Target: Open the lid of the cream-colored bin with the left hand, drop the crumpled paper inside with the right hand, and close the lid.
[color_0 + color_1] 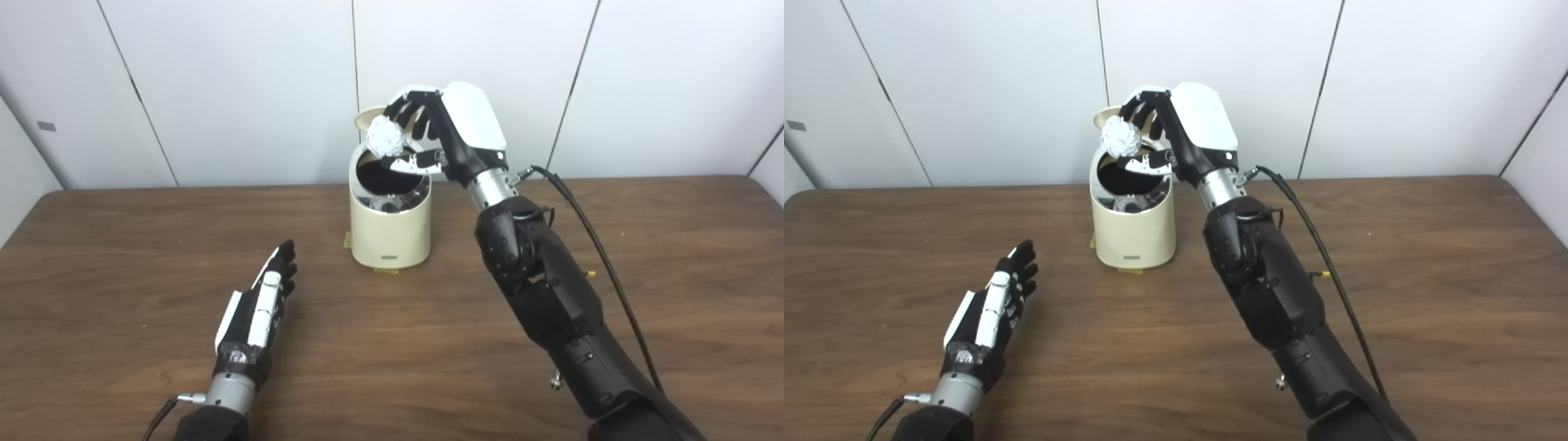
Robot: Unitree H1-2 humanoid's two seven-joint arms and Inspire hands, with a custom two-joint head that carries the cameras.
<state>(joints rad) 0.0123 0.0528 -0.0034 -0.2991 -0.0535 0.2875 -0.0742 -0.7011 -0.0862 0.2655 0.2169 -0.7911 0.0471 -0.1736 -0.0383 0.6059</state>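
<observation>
brown wood-grain surface point(392, 343) carrying one upright cream-colored bin point(389, 236) near its far edge, lid raised, centre-left of the view.

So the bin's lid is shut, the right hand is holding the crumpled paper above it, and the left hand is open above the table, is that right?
Not quite: the lid is open, tipped up behind the dark opening of the cream-colored bin, as the left eye view shows. The rest holds: the right hand holds the crumpled paper above it, and the left hand is open above the table.
</observation>
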